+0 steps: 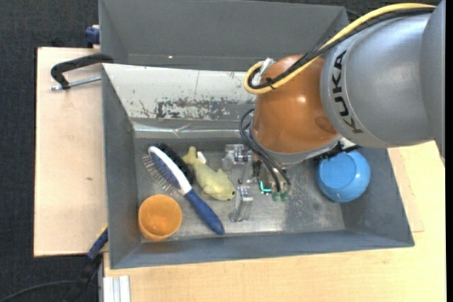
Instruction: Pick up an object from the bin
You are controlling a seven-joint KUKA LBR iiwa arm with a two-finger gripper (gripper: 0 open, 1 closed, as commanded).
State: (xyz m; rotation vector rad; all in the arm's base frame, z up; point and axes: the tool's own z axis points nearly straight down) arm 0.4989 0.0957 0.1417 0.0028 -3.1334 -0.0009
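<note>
My gripper (243, 198) hangs low over the bin floor, near the middle of the front part. Just to its left lies a pale yellow, fish-shaped toy, close to the gripper or touching it; I cannot tell which. Left of that lies a hairbrush (180, 184) with a white and blue handle and a dark bristle head, running diagonally toward the bin's front. Nothing shows held in the gripper.
An orange cup (159, 216) stands in the front left corner. To the right of the gripper, a blue cup (343, 175) sits by the right wall. The arm with its orange cover hides the bin's middle and back right.
</note>
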